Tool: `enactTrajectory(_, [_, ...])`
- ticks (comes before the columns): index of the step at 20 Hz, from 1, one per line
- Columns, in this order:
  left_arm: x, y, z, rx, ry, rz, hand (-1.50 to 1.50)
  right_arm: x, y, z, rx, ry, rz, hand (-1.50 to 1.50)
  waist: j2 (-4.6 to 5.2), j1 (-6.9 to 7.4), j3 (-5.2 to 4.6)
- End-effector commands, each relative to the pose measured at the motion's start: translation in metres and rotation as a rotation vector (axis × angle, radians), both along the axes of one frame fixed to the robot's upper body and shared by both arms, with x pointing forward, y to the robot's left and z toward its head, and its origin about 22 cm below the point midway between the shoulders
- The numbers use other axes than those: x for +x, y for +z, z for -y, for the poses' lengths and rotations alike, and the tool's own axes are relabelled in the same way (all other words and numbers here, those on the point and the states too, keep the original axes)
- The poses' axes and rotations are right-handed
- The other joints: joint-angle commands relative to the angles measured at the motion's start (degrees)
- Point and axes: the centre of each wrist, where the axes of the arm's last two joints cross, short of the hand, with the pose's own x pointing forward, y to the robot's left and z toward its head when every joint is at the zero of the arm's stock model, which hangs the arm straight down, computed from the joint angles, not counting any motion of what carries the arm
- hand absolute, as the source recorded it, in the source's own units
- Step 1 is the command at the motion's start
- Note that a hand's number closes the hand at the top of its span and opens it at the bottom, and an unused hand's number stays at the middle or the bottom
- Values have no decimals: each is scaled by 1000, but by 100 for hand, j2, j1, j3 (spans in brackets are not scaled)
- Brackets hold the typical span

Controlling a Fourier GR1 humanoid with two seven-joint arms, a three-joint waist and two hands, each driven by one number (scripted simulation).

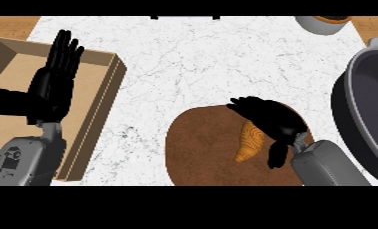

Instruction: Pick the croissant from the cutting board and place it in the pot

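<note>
The right hand point(272, 119) curled over the croissant point(251, 144) on the cutting board point(199, 143), hiding its upper end. The pot point(353, 108) was cut off at the worktop's right edge. The left hand point(55, 80) rested flat, fingers straight, at the left.

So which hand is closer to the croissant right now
Right. The right hand curls over the croissant on the cutting board; the left hand rests open far left, above the box.

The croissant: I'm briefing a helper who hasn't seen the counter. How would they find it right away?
Start at the white marble counter and find the round brown cutting board near its front edge. The croissant lies on the board's right part, under the right robot hand curled over it. It is the only golden, ridged, tapering thing there.
</note>
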Motion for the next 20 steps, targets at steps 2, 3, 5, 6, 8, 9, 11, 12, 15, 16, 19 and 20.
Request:
enactTrajectory(2, [5, -5, 6, -2, 6, 16, 0, 0, -16, -16, 4, 34, -3, -150, 1, -11, 0])
enactTrajectory(3, [3, 18, 19, -3, 4, 0, 0, 2, -30, 5, 21, 27, -2, -150, 0, -1, 2])
enactTrajectory(5, [7, 1, 10, 15, 11, 12, 0, -9, -46, -25, 10, 20, -31, -150, 4, -9, 0])
enactTrajectory(6, [2, -9, 16, 5, 19, -4, 0, 0, -31, -24, 30, 32, -40, -150, 1, -8, 0])
enactTrajectory(8, [-9, -2, 6, 10, 0, -3, 0, -6, -47, -22, 22, 118, -51, 150, 1, 22, 1])
enactTrajectory(9, [4, 2, 6, -3, 13, -14, 0, -12, -35, -13, 13, 190, -29, 150, 0, -19, 1])
enactTrajectory(11, [-3, -5, -7, -2, 9, 14, 0, -7, -40, -26, 59, 189, 36, 150, 2, 11, 0])
enactTrajectory(12, [-9, 12, 2, 5, 6, -15, 0, -12, -41, -16, 59, 189, 33, 150, -9, 12, 2])
enactTrajectory(15, [-1, 12, -3, -5, -9, 13, 0, 12, -46, -35, 54, 221, 46, 150, 11, 36, 1])
enactTrajectory(16, [-3, -5, 3, -7, 14, -3, 0, -20, -59, -24, 43, 227, 43, 150, 2, -18, 0])
enactTrajectory(19, [-6, -2, -14, -1, 6, 0, 0, -16, -59, -50, 60, 214, 65, 150, 5, 7, -1])
enactTrajectory(20, [-3, 13, 3, -23, -11, -4, 0, 0, -46, -28, 54, 188, 89, 150, -1, 3, 1])
